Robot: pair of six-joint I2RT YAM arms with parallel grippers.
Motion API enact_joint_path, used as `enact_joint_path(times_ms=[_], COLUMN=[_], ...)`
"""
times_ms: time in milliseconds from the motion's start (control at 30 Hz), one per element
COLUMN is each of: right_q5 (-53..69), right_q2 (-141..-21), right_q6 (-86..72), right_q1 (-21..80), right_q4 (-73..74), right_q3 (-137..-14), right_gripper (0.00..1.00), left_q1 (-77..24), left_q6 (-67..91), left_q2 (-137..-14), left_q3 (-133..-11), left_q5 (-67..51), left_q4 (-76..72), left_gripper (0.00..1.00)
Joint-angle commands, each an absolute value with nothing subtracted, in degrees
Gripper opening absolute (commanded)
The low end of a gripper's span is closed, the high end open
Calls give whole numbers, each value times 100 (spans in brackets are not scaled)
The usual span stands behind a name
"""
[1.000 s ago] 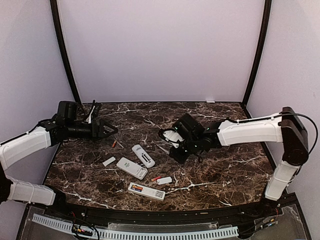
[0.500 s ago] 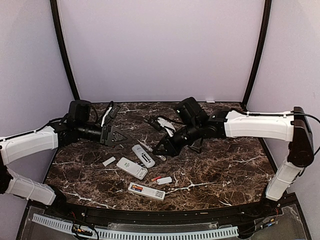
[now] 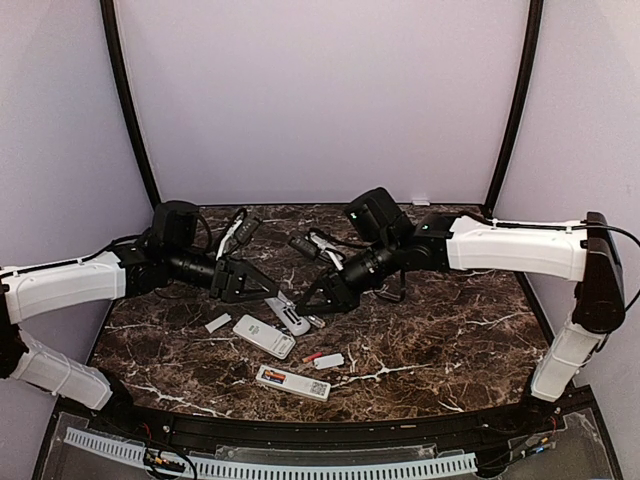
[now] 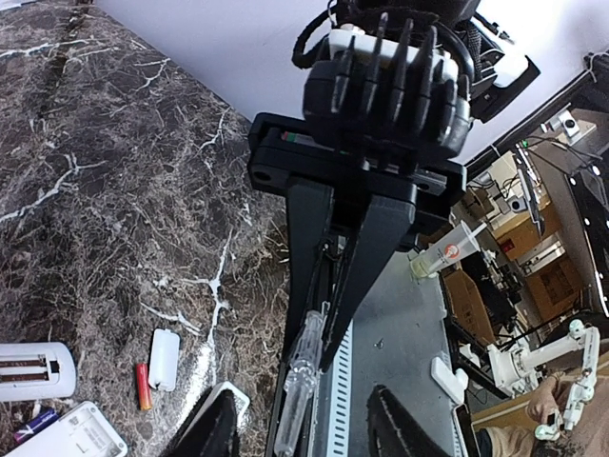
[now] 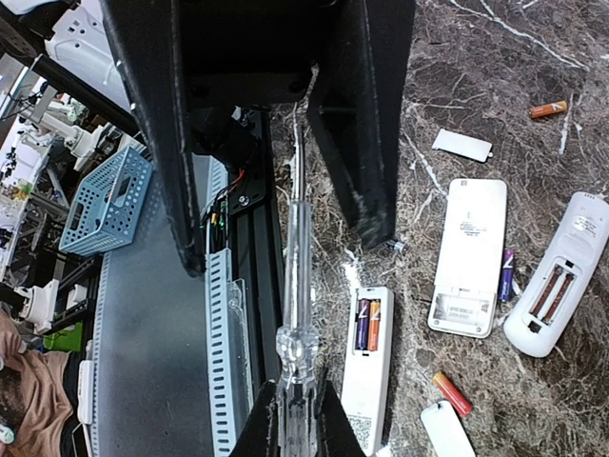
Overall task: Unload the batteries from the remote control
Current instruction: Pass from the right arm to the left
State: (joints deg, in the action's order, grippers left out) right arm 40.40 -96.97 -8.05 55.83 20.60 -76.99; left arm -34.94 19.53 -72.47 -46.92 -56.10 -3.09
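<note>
Right tool (image 5: 295, 428) pinching clear-handled screwdriver (image 5: 294, 367), shaft aimed between left tool's (image 4: 300, 419) spread fingers. Two small cylindrical batteries (image 5: 366, 324), purple and orange, sit in a narrow white plastic remote (image 5: 366, 390); red battery (image 5: 452, 393) loose on dark marbled worktop (image 5: 495, 57).

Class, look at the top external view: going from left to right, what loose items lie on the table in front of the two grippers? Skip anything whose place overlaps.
small white cover → angled white remote → red battery → second white cover
</note>
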Motion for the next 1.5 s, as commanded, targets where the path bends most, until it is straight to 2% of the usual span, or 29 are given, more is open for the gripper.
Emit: enact_joint_path(times_ms=[0,200,467,600,733,867,900,1033,1067,1100,1300,1467], right_q5=[4415,4542,4671,4679,4650,4600,4563,4310,4209,4045,2734,2278], right_q2=[-9730,-9671,-9681,-9715,-9690,-9603,-9559,-9314,-9234,-9152,-8317,-7978], right_q6=[-919,-1037,-1107,-1090,-1096,-1127,-1158,-1363,-1407,-1459,-2291,-2966], right_q1=[5529,5435,5353,5353,5342,5311,5295,5239,5238,5236,5221,5236], right_q4=[1927,1784,1703,1757,1723,1637,1571,1179,1083,986,-528,-1750], right_q3=[-7733,-7602,-7537,-7550,-7535,-7471,-7433,-7201,-7137,-7077,-6122,-5440], right_gripper=[0,0,0,0,0,0,4,51,60,65,73,70], left_q1=[-3531,-3541,-3559,-3560,-3568,-3568,-3568,-3567,-3568,-3568,-3560,-3544], left_q6=[2025,2072,2156,2267,2272,2357,2391,2914,3061,3406,4905,5464], left_q2=[-7254,-7335,-7367,-7367,-7398,-7380,-7358,-7245,-7226,-7205,-7203,-7095], left_q3=[-4703,-4703,-4674,-4613,-4599,-4613,-4614,-4527,-4483,-4386,-3970,-3684], left_q5=[-5874,-5974,-6032,-6047,-6068,-6037,-6024,-5645,-5556,-5414,-5066,-4805], left_q4=[-581,-574,-656,-849,-835,-854,-901,-1316,-1654,-1833,-3522,-4273], left_gripper=[40,28,24,16,3,0,0,0,0,0,0,0])
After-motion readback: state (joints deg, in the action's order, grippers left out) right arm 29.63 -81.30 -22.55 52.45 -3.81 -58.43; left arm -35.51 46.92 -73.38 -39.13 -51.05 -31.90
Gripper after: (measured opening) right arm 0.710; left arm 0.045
